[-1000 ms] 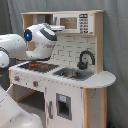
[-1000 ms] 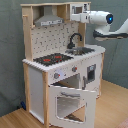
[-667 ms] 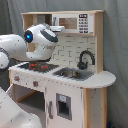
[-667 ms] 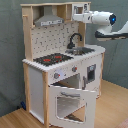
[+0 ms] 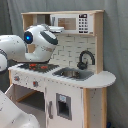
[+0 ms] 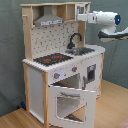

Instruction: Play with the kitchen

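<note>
End effector [image 6: 81, 17] at the kitchen's [image 6: 60, 75] top shelf, above sink [image 6: 80, 50].

Arm shell [image 5: 15, 47]: glossy white, rounded, bulbous segments.
Joint housing [image 5: 42, 40]: white dome with grey-black band around its cap.
Indicator light [image 5: 28, 36]: small glowing blue circle; also seen in second exterior view [image 6: 118, 20].
Forearm link [image 6: 102, 18]: white, tapered cylinder.
Lower link [image 6: 114, 34]: dark grey underside.

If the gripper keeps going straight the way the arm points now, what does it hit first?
Probably the kitchen's top shelf unit: in the second exterior view the arm's end already sits against it, pointing toward the white microwave. Depth is unclear.
</note>
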You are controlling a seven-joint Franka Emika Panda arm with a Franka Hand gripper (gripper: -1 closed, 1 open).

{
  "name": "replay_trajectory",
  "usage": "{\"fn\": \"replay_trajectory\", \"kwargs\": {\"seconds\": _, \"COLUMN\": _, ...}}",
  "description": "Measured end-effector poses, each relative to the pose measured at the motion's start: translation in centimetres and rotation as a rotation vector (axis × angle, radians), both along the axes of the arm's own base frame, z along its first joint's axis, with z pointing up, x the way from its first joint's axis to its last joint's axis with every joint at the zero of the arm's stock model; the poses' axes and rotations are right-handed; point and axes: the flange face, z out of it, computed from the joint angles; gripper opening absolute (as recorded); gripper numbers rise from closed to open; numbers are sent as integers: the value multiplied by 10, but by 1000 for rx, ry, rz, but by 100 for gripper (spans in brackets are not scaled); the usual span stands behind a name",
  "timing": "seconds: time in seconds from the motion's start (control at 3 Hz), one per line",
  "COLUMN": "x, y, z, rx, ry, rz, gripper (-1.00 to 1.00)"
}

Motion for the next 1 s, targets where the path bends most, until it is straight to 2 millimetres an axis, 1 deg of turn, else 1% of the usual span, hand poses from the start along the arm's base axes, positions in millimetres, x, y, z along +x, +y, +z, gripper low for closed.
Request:
{"fn": "replay_trajectory", "kwargs": {"seconds": 0.33, "x": -11, "y": -6, "z": 0, "rx": 9, "ry": 5, "rz": 11, "gripper": -100}}
{"fn": "replay_trajectory", "kwargs": {"seconds": 0.67, "x": -15, "y": -6, "z": 4, "rx": 12, "ry": -3, "rz": 18, "gripper": -100}}
{"fn": "replay_trajectory", "kwargs": {"seconds": 1.0, "x": -17, "y": -4, "z": 8, "rx": 12, "ry": -11, "rz": 23, "gripper": 100}}
